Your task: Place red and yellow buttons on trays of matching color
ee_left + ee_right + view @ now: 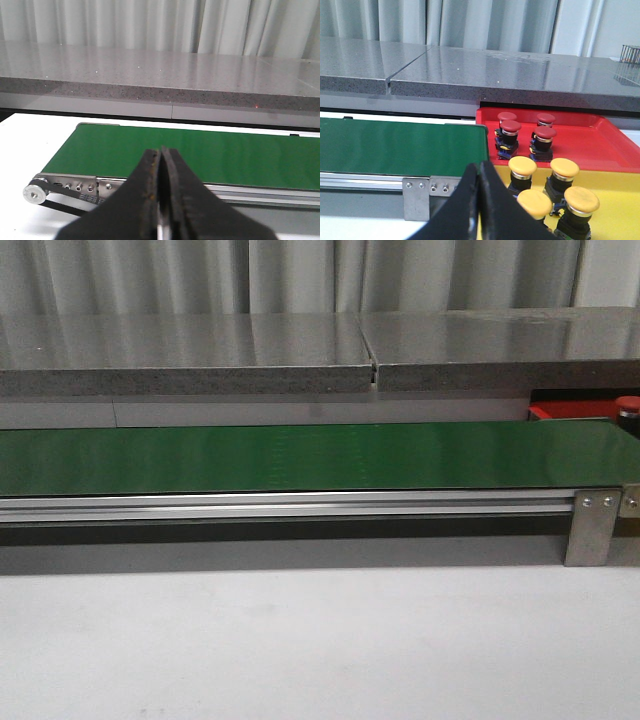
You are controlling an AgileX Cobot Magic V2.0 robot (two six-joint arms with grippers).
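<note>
So the green belt (300, 455) is bare from end to end, and both claws are clenched with nothing between the fingers: left gripper (163, 165) over the belt's roller end, right gripper (479, 175) by the other end. Four red buttons (510, 127) sit on the red tray (600, 140) near its belt-side edge, and four yellow buttons (522, 166) sit on the yellow tray (615, 182) right beside it.

white table (300, 650) | green belt (300, 455) | red tray (600, 137) | yellow tray (620, 200)
</note>
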